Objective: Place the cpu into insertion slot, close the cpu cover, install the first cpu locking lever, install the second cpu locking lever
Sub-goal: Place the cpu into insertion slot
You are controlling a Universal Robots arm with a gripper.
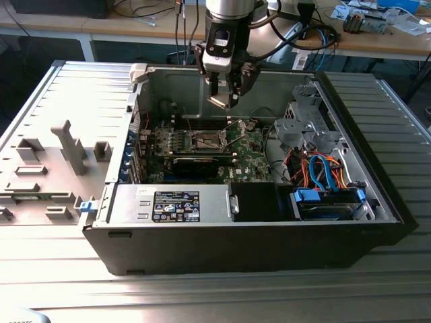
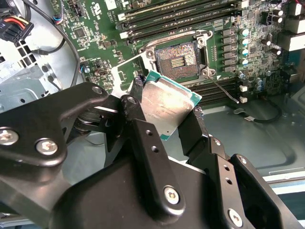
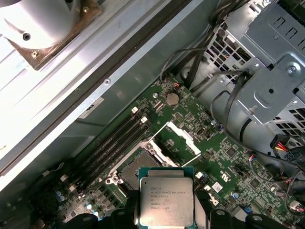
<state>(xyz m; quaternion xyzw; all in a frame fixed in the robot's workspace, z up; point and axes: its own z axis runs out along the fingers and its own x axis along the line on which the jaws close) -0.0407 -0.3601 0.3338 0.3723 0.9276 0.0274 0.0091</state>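
Our gripper [image 1: 225, 101] is clamped on the cpu [image 1: 219, 101] and holds it in the air over the open computer case [image 1: 269, 232]. In the second wrist view we see the black fingers [image 2: 138, 119] pressing on two opposite edges of the cpu [image 2: 167, 102], whose silvery face is tilted. In the first wrist view the cpu [image 3: 166, 202] hangs clear of the board, partly in front of the socket.

In the exterior view the insertion slot [image 1: 205, 140] lies at about six o'clock from the gripper, well below it, on the green motherboard [image 1: 249, 145]. Its dark centre [image 2: 177, 59] is exposed inside the silver rim. The cpu cover [image 3: 180, 138] is swung open and stands just beside the socket, joined to it at one edge.

From the slot, a long black card [image 1: 195, 163] lies at six o'clock, and a bundle of blue cables [image 1: 323, 168] lies at about four o'clock.
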